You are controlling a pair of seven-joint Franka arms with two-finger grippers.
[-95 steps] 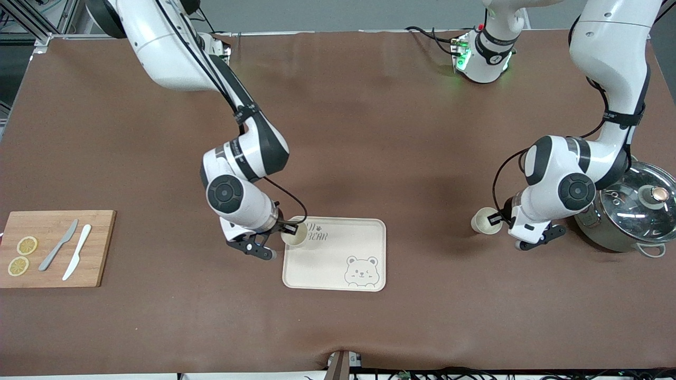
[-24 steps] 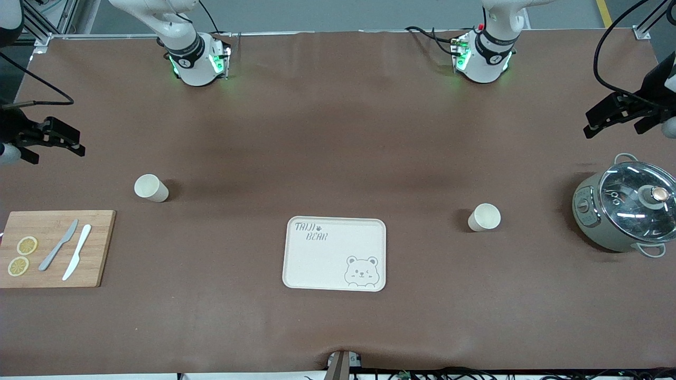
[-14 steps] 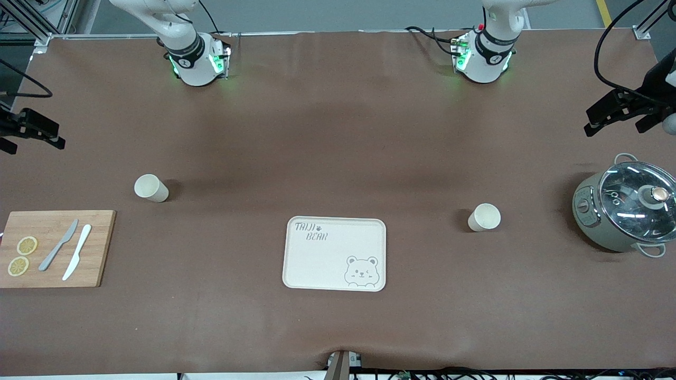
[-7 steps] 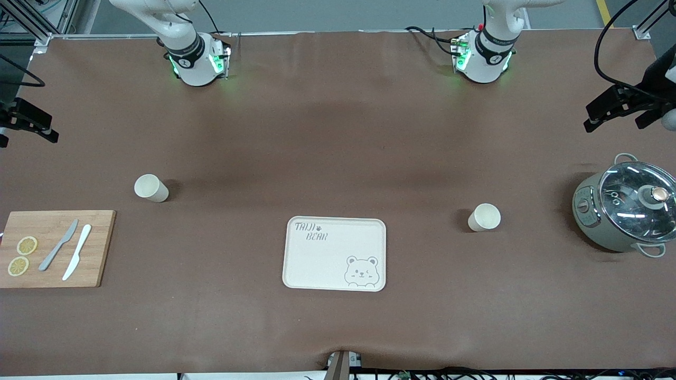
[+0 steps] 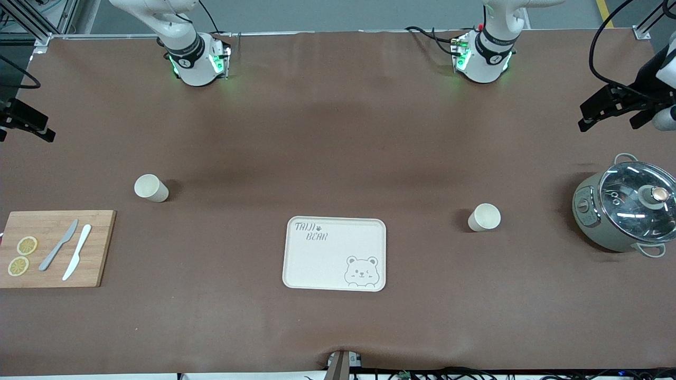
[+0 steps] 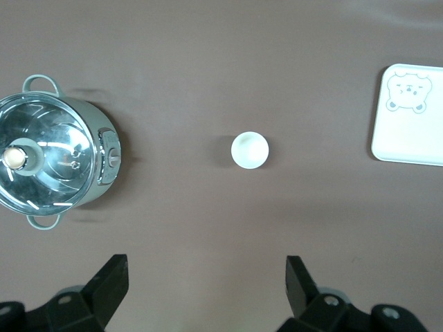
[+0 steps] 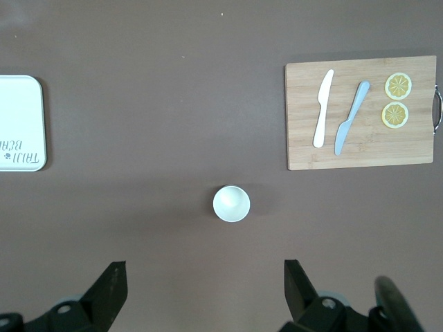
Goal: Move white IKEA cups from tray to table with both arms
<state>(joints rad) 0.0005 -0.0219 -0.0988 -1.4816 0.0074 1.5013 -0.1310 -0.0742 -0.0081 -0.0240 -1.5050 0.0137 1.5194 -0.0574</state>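
1. High over the surface's edge at the left arm's end, the left gripper (image 5: 607, 108) hung with its jaws wide apart and empty; it had drifted only slightly in the last second.
2. Over the edge at the right arm's end, the right gripper (image 5: 24, 124) likewise stood with jaws apart, holding nothing, having pulled back toward that edge and mostly out of the front view.
3. Seconds before, both arms had been down by the cups; now both were withdrawn and seemed to wait.
4. One white cup (image 5: 484, 217) stood upright on the surface (image 5: 338, 132) between the tray (image 5: 317, 264) and the lidded pot (image 5: 626, 211), well apart from each.
5. The other white cup (image 5: 150, 188) stood upright near the cutting board (image 5: 100, 248), a little farther from the front camera than it.
6. The tray lay near the middle of the surface with nothing in it, so the task looked complete.
7. The board carried two knives (image 5: 68, 251) and two lemon slices (image 5: 22, 255); the pot's glass lid was on.
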